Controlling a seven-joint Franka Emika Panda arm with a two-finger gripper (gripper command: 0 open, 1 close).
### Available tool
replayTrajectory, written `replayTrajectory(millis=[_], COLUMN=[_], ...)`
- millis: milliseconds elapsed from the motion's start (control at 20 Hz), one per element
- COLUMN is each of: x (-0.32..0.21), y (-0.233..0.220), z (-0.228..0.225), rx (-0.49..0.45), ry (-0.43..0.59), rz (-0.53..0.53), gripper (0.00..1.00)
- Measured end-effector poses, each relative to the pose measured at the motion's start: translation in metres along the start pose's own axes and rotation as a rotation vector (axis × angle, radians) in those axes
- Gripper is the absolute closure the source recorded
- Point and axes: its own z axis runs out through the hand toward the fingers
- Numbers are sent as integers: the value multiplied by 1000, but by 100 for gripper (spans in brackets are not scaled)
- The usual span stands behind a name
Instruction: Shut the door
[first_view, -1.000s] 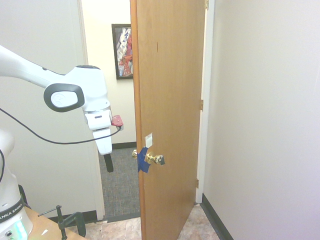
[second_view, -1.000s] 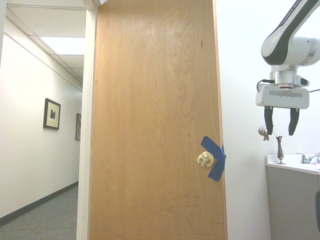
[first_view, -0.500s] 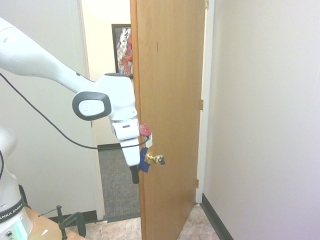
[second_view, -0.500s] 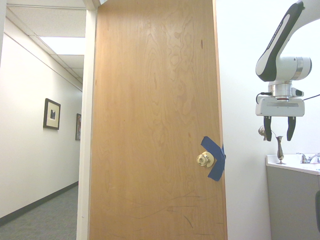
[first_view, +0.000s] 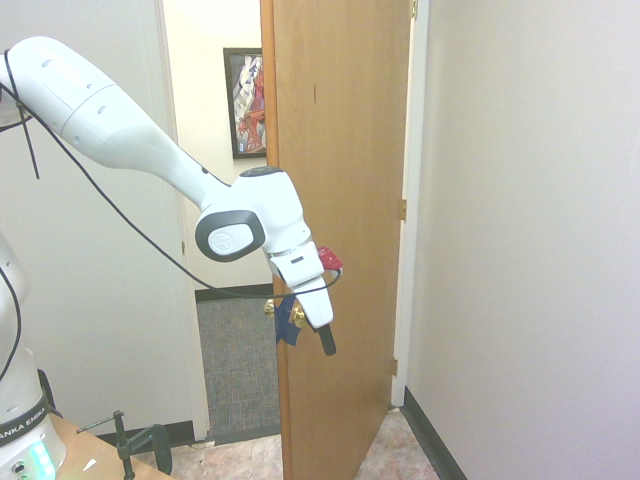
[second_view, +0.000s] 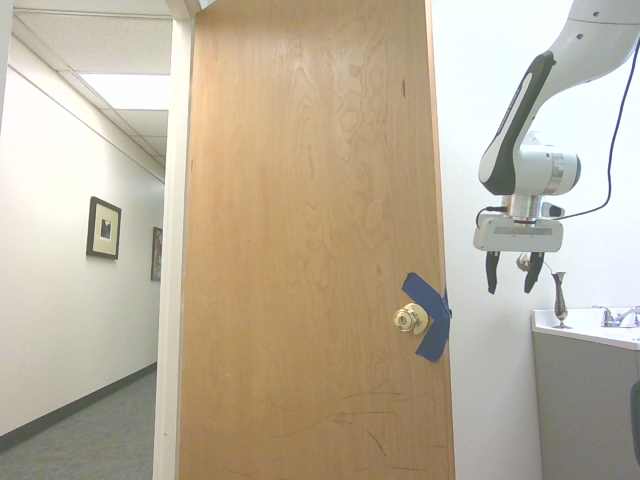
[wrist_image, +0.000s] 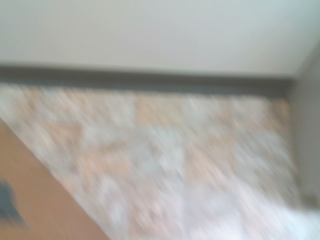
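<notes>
The orange-brown wooden door (first_view: 345, 150) stands partly open, its free edge towards me in the first exterior view. Its other face (second_view: 310, 200) fills the second exterior view, with the brass knob (second_view: 407, 319) and the crossed blue tape (second_view: 431, 316) near the edge. My gripper (first_view: 327, 345) hangs tilted in front of the near-side knob, covering it and the white sticker; a bit of blue tape (first_view: 289, 327) shows beside it. From the other side the gripper (second_view: 511, 286) is open and empty, a little to the right of the door's edge. A brown corner of the door (wrist_image: 30, 200) shows blurred in the wrist view.
A hallway with grey carpet (first_view: 240, 360) and a framed picture (first_view: 245, 100) lies beyond the doorway. A plain wall (first_view: 530, 250) runs along the door's hinge side. A counter (second_view: 585, 335) with a small vase (second_view: 559, 298) stands behind the arm. Below are speckled floor (wrist_image: 165, 165) and a dark baseboard (wrist_image: 150, 80).
The arm has swung from the doorway side across the door's edge to the knob side, tilting and lowering the gripper. The door has not moved. The fingers stay open.
</notes>
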Motion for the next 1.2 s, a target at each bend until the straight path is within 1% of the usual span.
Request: replayTrajectory(millis=[150, 300, 400, 500, 650, 850, 1000, 1100, 1200], x=[-15, -50, -81, -128, -213, -343, -436, -478, -499], y=[-29, -60, -80, -102, -148, -240, -291, -317, -342], z=[11, 17, 19, 16, 4, -16, -32, -46, -56], rx=[51, 86, 103, 125, 164, 211, 228, 238, 247], ry=[-32, -68, -86, -111, -134, -147, -146, -150, -149], rz=[-26, -74, -132, -197, -301, -459, -564, -617, -644], gripper=[0, 0, 0, 0, 0, 0, 0, 0, 0])
